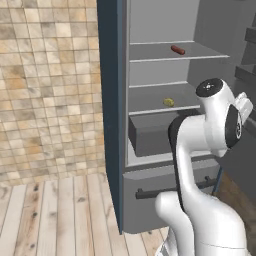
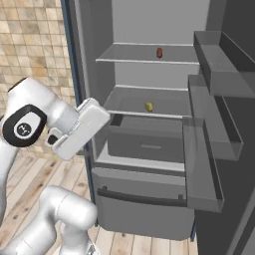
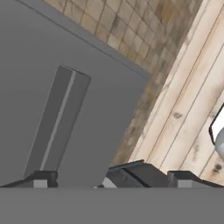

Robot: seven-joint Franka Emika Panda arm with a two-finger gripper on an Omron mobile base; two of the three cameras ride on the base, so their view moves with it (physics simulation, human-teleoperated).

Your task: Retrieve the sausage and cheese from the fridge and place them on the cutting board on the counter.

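The fridge [image 1: 112, 100] stands open in front of me. On its upper shelf lies the dark reddish-brown sausage [image 1: 177, 50] [image 2: 160, 52]. One shelf lower rests the small yellow-green cheese [image 1: 168, 102] [image 2: 148, 106]. My gripper [image 3: 113, 179] is open with nothing between its fingers, and it points down at a grey fridge face and the floor. The white hand [image 2: 79, 127] hangs outside the fridge, left of and below the cheese shelf, well apart from both foods. The cutting board and the counter are out of view.
The open fridge door [image 2: 214, 99] with its grey shelf bins juts out on the right. A grey inner drawer [image 2: 144, 144] sits under the cheese shelf, above a lower drawer with a dark bar handle [image 2: 139, 198]. A tan tiled wall [image 1: 45, 90] and wooden floor [image 1: 55, 215] lie to the left.
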